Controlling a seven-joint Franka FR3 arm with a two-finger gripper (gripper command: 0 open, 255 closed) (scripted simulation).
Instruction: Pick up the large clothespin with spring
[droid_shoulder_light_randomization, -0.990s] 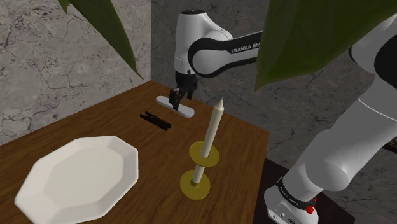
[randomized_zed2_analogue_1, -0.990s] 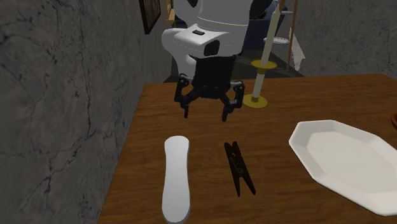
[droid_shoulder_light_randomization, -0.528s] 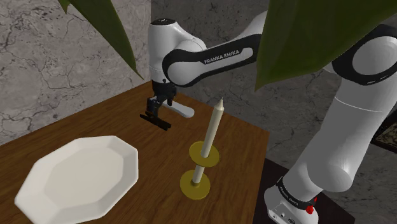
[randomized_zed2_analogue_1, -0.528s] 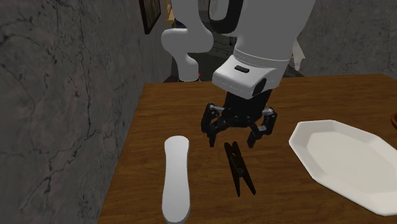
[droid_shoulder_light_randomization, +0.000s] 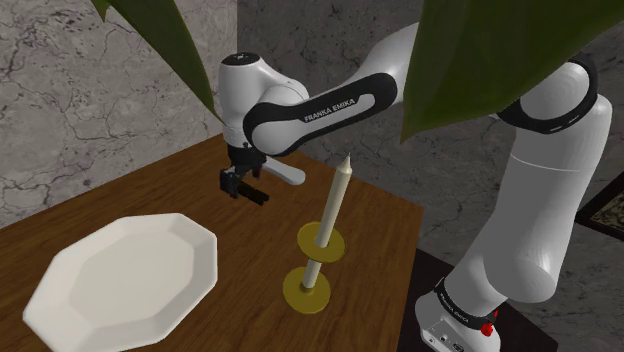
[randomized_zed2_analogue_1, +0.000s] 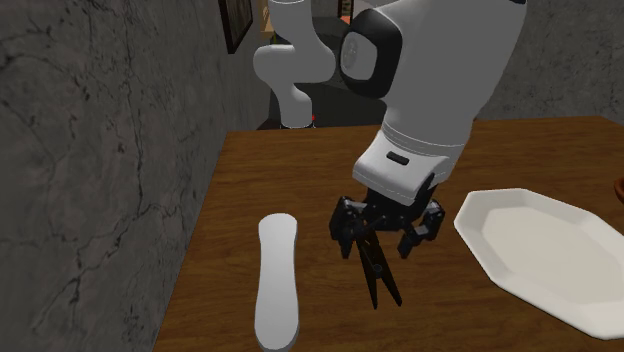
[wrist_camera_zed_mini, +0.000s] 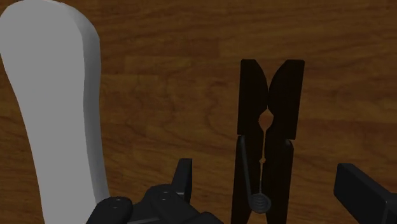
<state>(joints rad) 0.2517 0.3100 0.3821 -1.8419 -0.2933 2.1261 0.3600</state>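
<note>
Wrist view, looking down along my tool (wrist_camera_zed_mini: 270, 184): its two black fingers stand wide apart, one on each side of the black clothespin (wrist_camera_zed_mini: 267, 140), touching neither leg and holding nothing. The clothespin lies flat on the wooden surface (wrist_camera_zed_mini: 159, 57), lengthwise away from the tool, just beside a pale oblong piece (wrist_camera_zed_mini: 51, 108) and apart from it. I judge the clothespin light and stiff, its two slim legs pressed together by a small wire coil (wrist_camera_zed_mini: 259, 202) about midway along their length. It is smooth and low, so it could twist or skid if pinched off centre. The best hold, I judge, is across both legs at or close to the coil, where squeezing should not lever the far end open; the fingers would need to reach nearly to the surface to get enough of its thin sides. This view gives the coil and the gap at each finger, which the other two do not resolve. The second exterior view adds the tool's height, low over the clothespin's nearer half, with a white plate (randomized_zed2_analogue_1: 540, 250) well apart to that view's right. The shoulder view adds a candle (droid_shoulder_light_randomization: 335, 215) on its stand, near the arm's side of the surface.
</note>
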